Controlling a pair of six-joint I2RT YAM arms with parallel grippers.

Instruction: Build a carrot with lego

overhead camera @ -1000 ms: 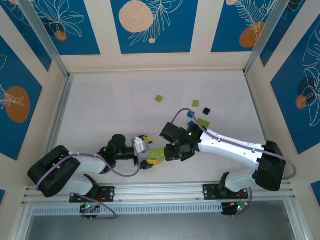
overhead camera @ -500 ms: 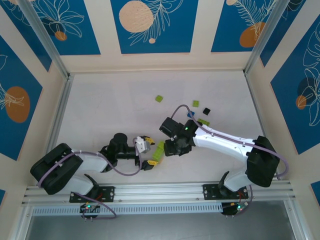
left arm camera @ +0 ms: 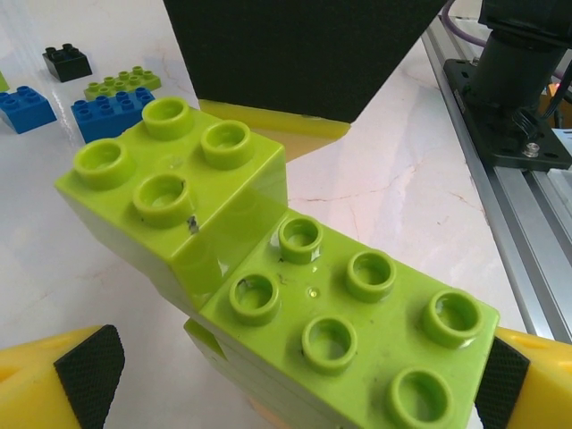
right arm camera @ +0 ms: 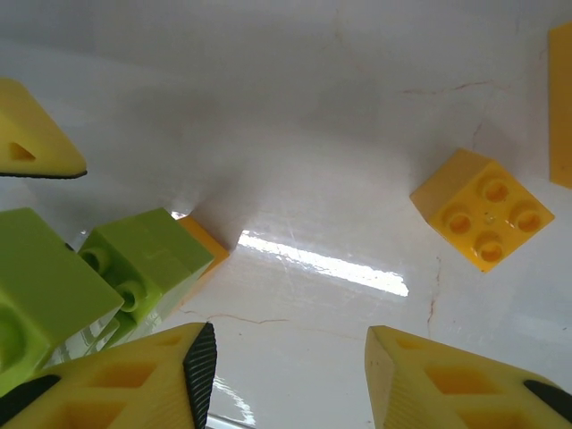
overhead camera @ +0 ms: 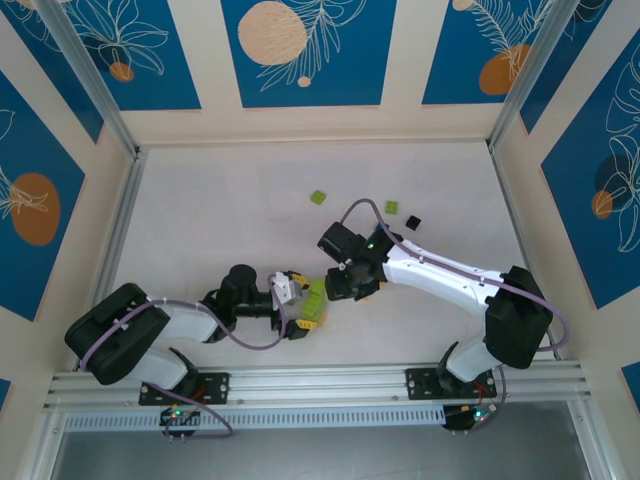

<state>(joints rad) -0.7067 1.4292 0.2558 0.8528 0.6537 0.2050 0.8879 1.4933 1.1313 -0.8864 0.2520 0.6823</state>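
Lime-green lego stack (left arm camera: 295,295) lies on the table (overhead camera: 220,220) between the wide-spread, unclamped fingers of the left gripper (overhead camera: 297,303), the right gripper (right arm camera: 286,366) hanging beside it with jaws parted and empty; best steady the stack squarely with the left before the right fetches the orange brick (right arm camera: 483,219) nearby.

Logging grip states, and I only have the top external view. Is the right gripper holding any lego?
Observer: No. Its wrist view has the right gripper open, bare table between its fingers.
Operator: What sits at the left gripper?
Observer: A lime green stack, a four-stud brick on a longer one, standing between that gripper's fingers.
Operator: Any orange?
Observer: A loose four-stud orange brick lies on the table, apart from the stack.
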